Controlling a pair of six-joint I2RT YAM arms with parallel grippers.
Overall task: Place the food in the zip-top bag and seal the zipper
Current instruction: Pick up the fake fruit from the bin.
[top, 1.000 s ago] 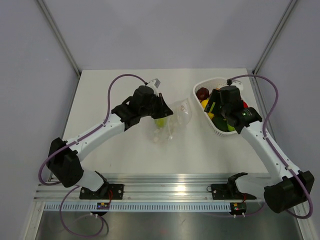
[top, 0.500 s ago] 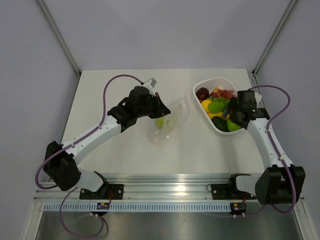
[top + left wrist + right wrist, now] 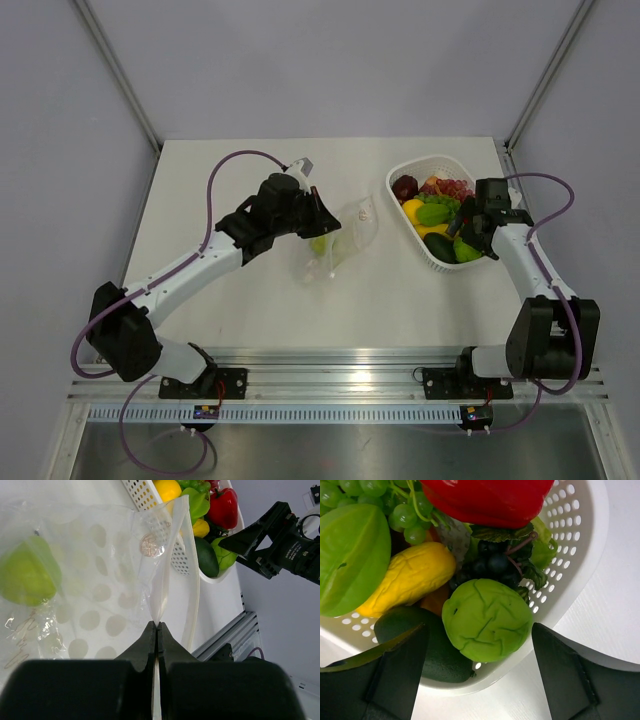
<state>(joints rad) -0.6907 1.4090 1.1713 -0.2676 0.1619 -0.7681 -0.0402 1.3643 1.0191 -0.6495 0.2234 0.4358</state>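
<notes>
The pale surface (image 3: 250, 300) carries it all, and I'll place everything off the white basket (image 3: 432, 265), which is heaped with toy produce. Left of the basket, a little apart from it, lies the zip-top bag (image 3: 345, 235). Its long axis slants from the closed end, farthest from the basket, up to the mouth, which points at the basket's rim. That looks deliberate: the left claw (image 3: 157, 627) is clenched on one lip of the mouth and holds it raised, I'd say so the opening gapes toward the basket and the next piece has a short trip. Over the basket's near end hangs the right claw (image 3: 479, 630), spread wide with a finger either side of a wrinkled green fruit (image 3: 487, 620), apparently lined up to pick it; it grips nothing that I can see. Most of the food (image 3: 435, 213) sits in the basket: a red pepper (image 3: 490, 500), grapes (image 3: 410, 515), a yellow gourd (image 3: 410, 575) and a dark avocado (image 3: 442, 655). One green piece (image 3: 27, 570) lies inside the bag, toward the end away from the basket. The zipper (image 3: 191, 575) runs along the raised mouth edge, unpressed, so sealing is not yet done.
</notes>
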